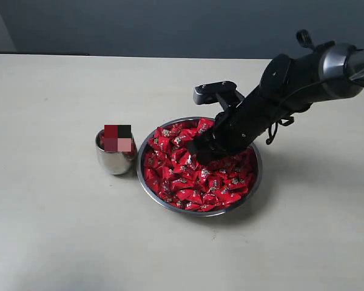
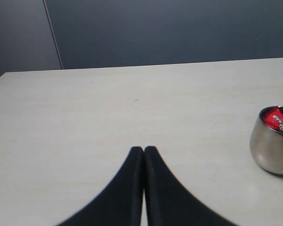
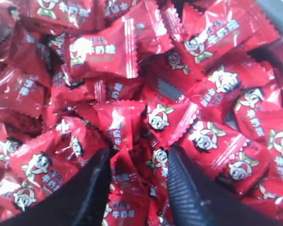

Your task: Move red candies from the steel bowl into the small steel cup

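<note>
Heaped nearly to the rim, the red candies [image 1: 188, 182] fill the wide, shiny steel bowl [image 1: 200, 213], crinkled wrappers showing pale cartoon faces. Just beside it, the small steel cup [image 1: 114, 162] stands upright, a few red sweets already inside.

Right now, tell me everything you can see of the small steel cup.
The small steel cup is a rounded, handleless tumbler of polished, mirror-like steel, standing upright on the pale table. A few red candies show inside near its rim. It stands close beside the steel bowl; whether they touch I cannot tell. Nothing else touches it.
</note>
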Robot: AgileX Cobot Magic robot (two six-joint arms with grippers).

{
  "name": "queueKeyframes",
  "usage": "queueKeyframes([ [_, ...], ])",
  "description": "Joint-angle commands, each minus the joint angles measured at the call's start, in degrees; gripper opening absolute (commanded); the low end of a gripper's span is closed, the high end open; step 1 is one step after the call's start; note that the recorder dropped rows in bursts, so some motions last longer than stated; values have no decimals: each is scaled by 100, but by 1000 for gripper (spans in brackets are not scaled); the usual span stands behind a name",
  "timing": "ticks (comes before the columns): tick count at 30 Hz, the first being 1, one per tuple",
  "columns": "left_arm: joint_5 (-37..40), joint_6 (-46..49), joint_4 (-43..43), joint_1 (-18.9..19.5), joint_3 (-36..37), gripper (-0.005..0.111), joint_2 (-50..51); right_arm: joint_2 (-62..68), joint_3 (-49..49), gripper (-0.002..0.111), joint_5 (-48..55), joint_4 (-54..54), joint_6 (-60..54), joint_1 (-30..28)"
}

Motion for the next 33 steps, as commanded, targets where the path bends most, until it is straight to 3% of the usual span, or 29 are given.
queueKeyframes([
  [1, -9, -7, -12, 3, 22, 0, -26, 8, -28, 39, 68, -5, -42, -25],
  [5, -9, -7, -12, 3, 22, 0, -26, 8, -28, 28, 112, -5, -42, -25],
  [12, -9, -7, -12, 3, 22, 0, -26, 8, -28, -1, 229, -18, -42, -25],
  [33, -9, -7, -12, 3, 22, 0, -26, -328, -79, -1, 82, -75, -58, -25],
])
